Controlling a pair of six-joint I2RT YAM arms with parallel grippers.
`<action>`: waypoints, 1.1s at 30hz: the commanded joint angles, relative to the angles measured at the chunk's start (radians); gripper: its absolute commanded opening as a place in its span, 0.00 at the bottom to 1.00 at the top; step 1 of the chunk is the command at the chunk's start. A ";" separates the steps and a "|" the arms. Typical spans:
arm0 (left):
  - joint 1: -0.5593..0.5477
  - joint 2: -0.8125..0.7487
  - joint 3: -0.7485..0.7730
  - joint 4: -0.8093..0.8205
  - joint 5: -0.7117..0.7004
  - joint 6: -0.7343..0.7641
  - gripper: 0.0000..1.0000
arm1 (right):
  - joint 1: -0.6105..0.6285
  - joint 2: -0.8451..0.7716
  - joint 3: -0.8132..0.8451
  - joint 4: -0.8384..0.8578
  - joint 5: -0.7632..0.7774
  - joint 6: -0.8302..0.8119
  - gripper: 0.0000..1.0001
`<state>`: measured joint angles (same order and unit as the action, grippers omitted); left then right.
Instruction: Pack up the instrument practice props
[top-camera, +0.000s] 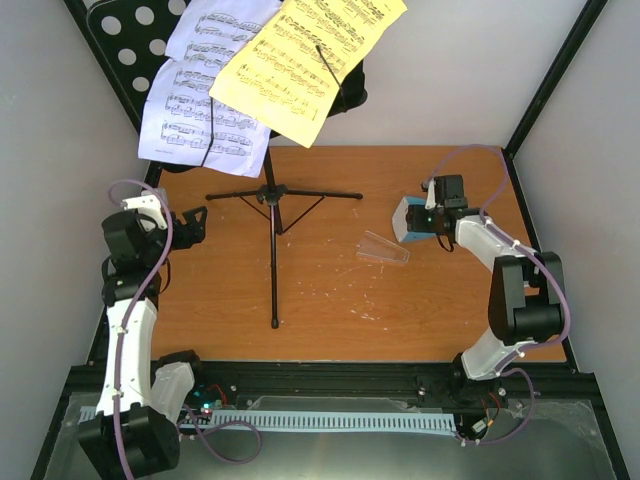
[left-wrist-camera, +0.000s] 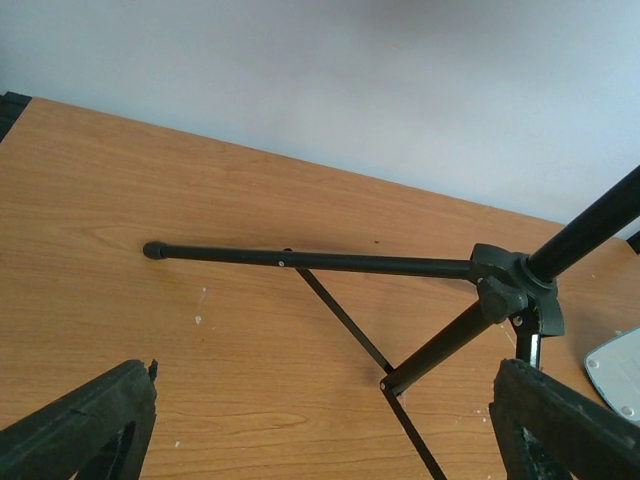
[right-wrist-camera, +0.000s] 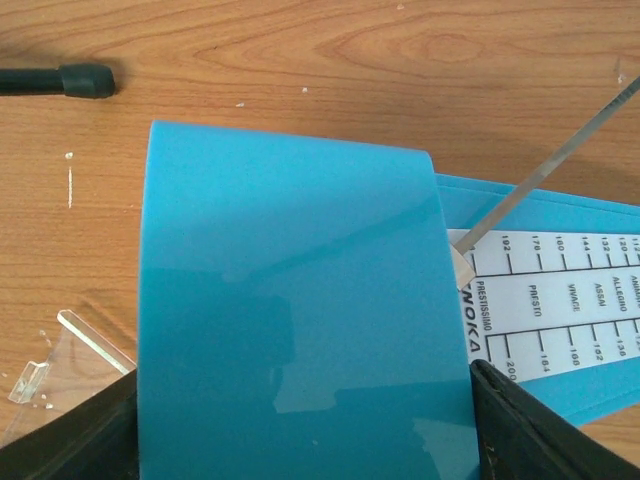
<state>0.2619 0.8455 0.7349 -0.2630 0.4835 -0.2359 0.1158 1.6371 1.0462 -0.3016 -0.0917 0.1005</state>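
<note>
I am looking down on the wooden table (top-camera: 400, 320), where the stand (top-camera: 272, 200) is standing on its three spread legs toward the rear, left of centre. Its black round-holed desk (top-camera: 130, 40) is rising toward the top left corner of the overhead view. It is carrying the white pages (top-camera: 195, 105), with the yellow page (top-camera: 300, 65) lying partly over them on the right.

The left arm is reaching in from the left side. I am seeing the left gripper (top-camera: 190, 228) hovering over the wood near the stand's left leg (left-wrist-camera: 300, 262), jaws spread wide with nothing between them.

On the right half of the table the blue metronome (top-camera: 408, 222) is sitting on the wood, its white tempo scale and thin pendulum rod (right-wrist-camera: 560, 160) showing in the right wrist view. The right gripper (right-wrist-camera: 300, 430) is straddling the metronome's blue body, one finger sitting tight at each flank. I am not able to tell whether they are pressing it or only flanking it.

The clear cover (top-camera: 382, 248) is lying on the wood just left of the metronome, apart from it.
</note>
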 joint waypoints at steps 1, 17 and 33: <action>0.003 0.008 0.021 0.006 0.010 0.020 0.92 | 0.016 -0.056 -0.015 0.008 0.057 -0.001 0.51; 0.003 0.018 0.023 0.008 0.034 0.011 0.88 | 0.073 -0.389 -0.123 -0.026 -0.024 0.080 0.43; 0.003 0.023 0.017 0.016 0.046 0.026 0.99 | 0.701 -0.494 -0.275 -0.048 0.185 0.223 0.41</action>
<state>0.2619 0.8730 0.7349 -0.2626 0.5217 -0.2291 0.7498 1.1610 0.7689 -0.4141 0.0109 0.2806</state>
